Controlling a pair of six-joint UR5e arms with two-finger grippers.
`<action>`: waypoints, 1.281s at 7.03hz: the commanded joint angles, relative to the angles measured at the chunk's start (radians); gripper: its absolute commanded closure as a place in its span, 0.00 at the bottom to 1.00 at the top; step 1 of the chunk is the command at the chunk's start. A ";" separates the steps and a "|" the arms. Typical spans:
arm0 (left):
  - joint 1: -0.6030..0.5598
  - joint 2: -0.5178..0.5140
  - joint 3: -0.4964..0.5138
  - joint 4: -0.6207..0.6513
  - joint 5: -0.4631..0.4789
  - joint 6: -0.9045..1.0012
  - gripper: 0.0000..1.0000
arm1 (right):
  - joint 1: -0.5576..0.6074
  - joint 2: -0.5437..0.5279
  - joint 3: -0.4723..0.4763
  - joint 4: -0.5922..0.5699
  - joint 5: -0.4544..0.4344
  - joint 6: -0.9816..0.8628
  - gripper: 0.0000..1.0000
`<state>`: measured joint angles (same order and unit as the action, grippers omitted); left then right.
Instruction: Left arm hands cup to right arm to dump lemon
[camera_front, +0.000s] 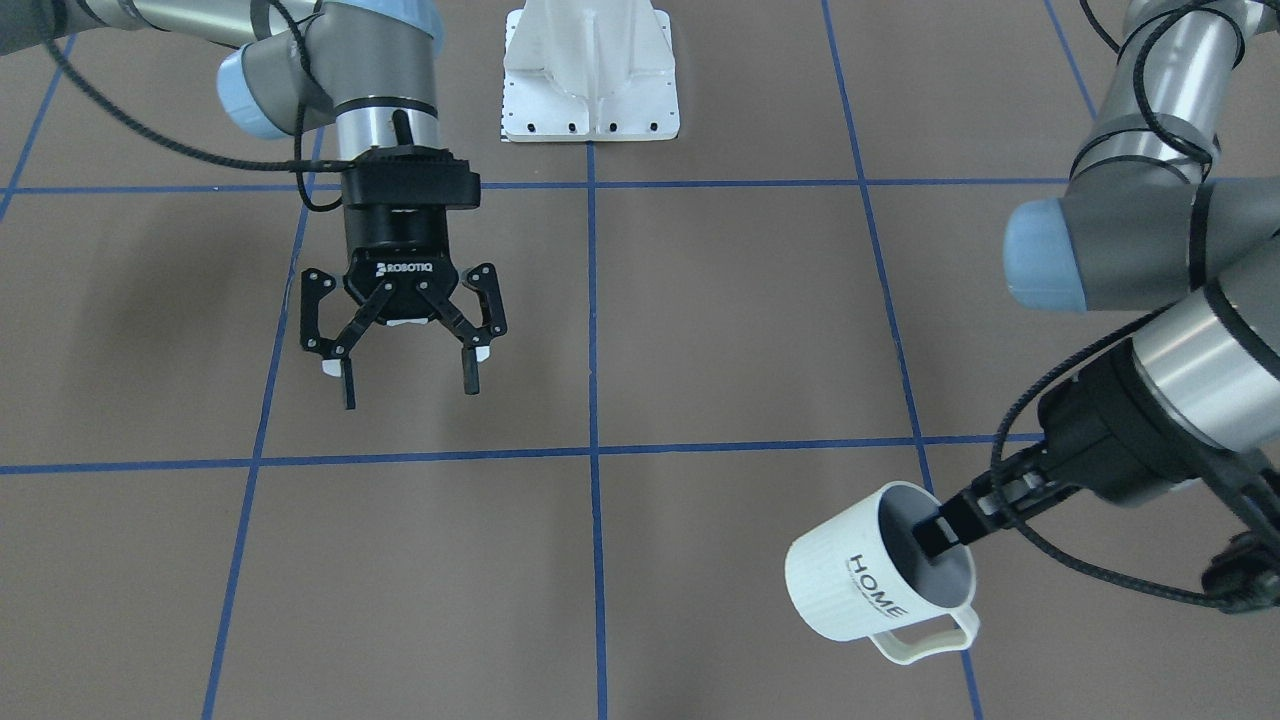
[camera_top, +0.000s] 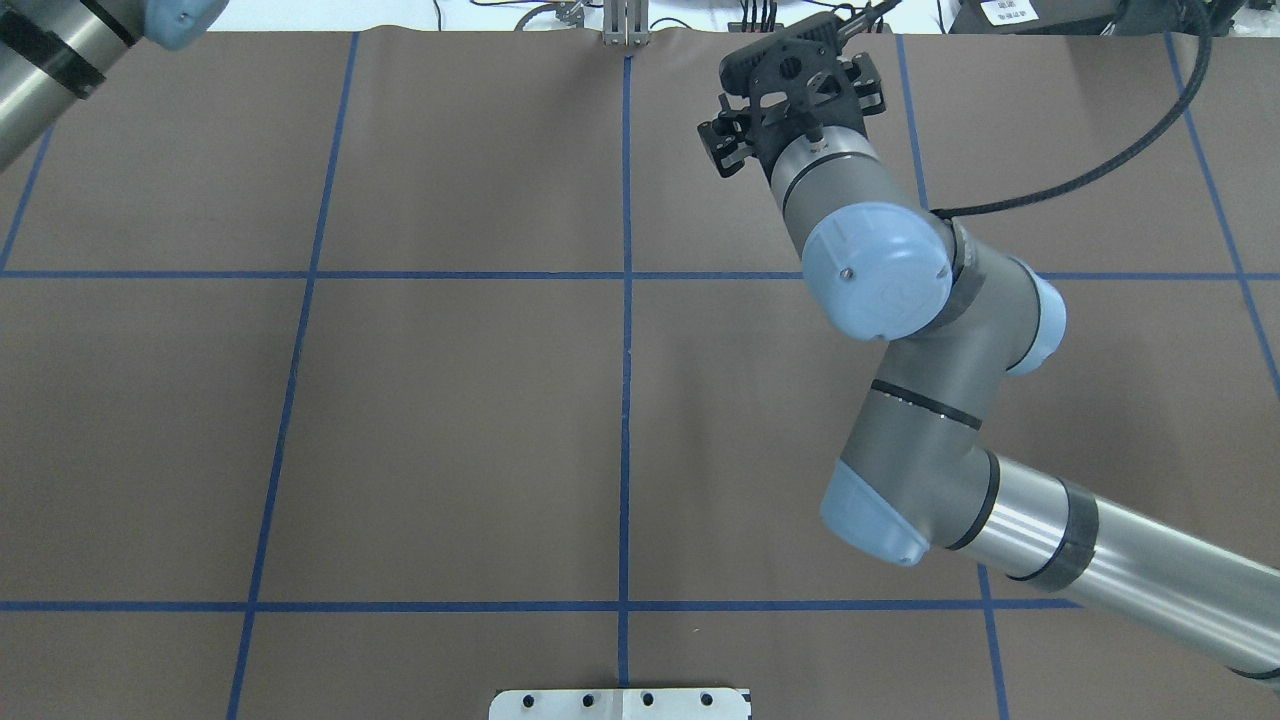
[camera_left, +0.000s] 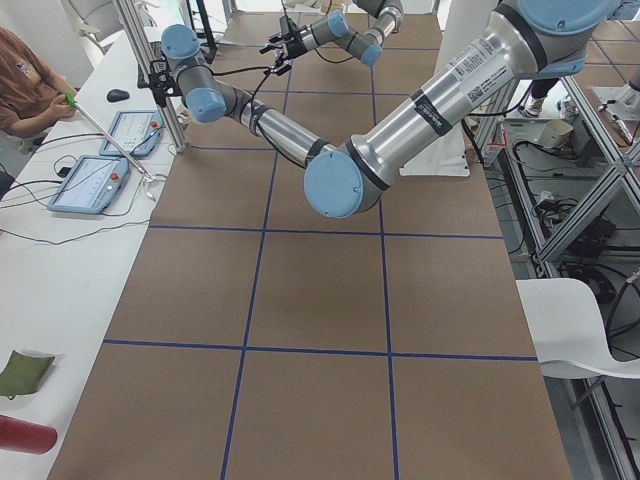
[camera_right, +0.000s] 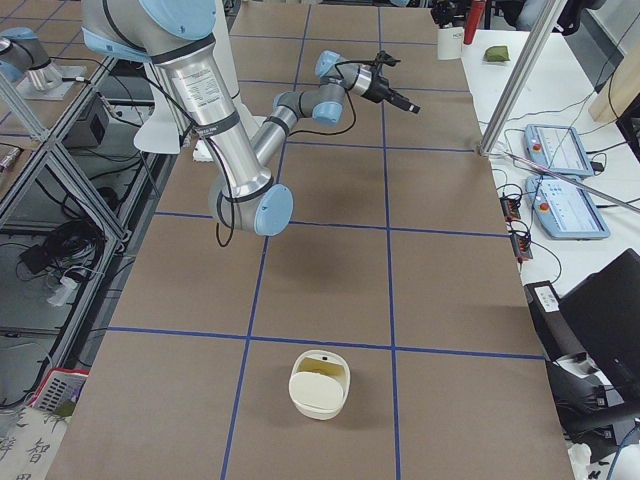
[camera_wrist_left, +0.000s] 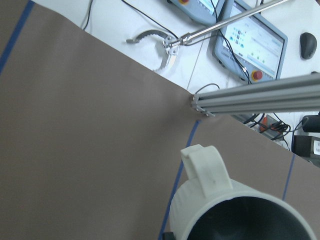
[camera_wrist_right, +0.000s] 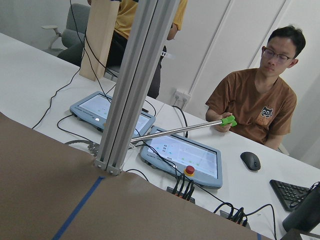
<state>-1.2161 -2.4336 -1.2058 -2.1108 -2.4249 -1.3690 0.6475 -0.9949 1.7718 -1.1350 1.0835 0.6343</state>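
The cream-white cup (camera_front: 870, 585) with black "HOME" lettering hangs tilted above the table at the front view's lower right, its handle (camera_front: 925, 640) pointing down. My left gripper (camera_front: 945, 535) is shut on its rim, with one finger (camera_front: 938, 537) inside the grey interior. The left wrist view shows the cup (camera_wrist_left: 220, 205) and its handle from close up. The lemon does not show in any view. My right gripper (camera_front: 408, 385) is open and empty, hanging over the table far from the cup.
The white robot base plate (camera_front: 590, 90) sits at the middle of one table edge. A cream rounded container (camera_right: 320, 385) stands on the table at the robot's right end. Beyond the far edge are an aluminium post (camera_wrist_right: 130, 90), touch panels (camera_wrist_right: 182, 155) and a seated person (camera_wrist_right: 260, 105).
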 joint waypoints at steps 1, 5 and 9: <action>-0.051 0.063 -0.006 0.017 0.040 0.112 1.00 | 0.201 -0.007 -0.005 -0.014 0.369 0.069 0.00; -0.063 0.201 -0.198 0.411 0.133 0.532 1.00 | 0.418 -0.082 -0.005 -0.028 0.842 0.079 0.00; -0.040 0.491 -0.438 0.532 0.205 0.703 1.00 | 0.570 -0.232 0.043 -0.142 1.156 0.065 0.01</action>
<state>-1.2613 -2.0205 -1.5895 -1.5867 -2.2257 -0.6945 1.1723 -1.1861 1.7868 -1.2131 2.1543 0.7080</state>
